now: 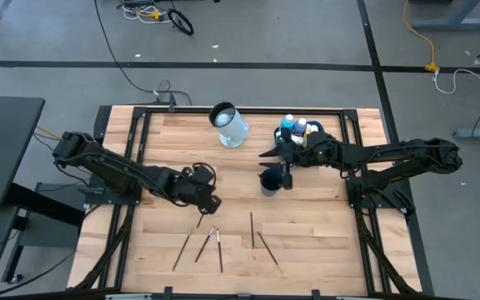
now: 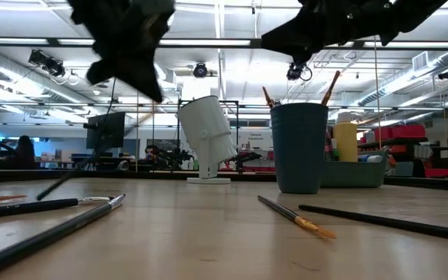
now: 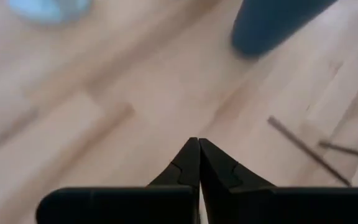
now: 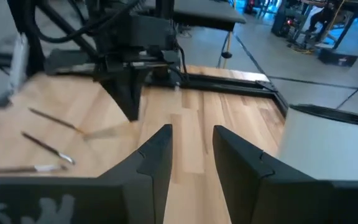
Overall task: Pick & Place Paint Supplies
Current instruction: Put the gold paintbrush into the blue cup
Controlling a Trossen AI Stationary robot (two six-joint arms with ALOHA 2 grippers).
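Observation:
Several thin paintbrushes (image 1: 220, 247) lie flat on the wooden table near its front edge. My left gripper (image 1: 213, 204) hangs shut above them, and it holds a thin paintbrush between its fingertips (image 3: 195, 142). Just below it another brush (image 2: 64, 180) shows slanting, apart from the fingers. My right gripper (image 1: 286, 177) hovers open beside the dark blue cup (image 1: 268, 182), its fingers (image 4: 192, 134) empty. Brush handles (image 2: 330, 85) stick up out of the cup. Small white-capped paint bottles (image 1: 294, 127) stand in the teal tub (image 2: 358, 173) at the far right.
A pale-blue-and-white jug (image 1: 230, 125) stands at the far middle of the table, between the two arms. Black rails (image 1: 137, 158) frame the table's left, right and far sides. Bare wood lies between the brushes and the cup.

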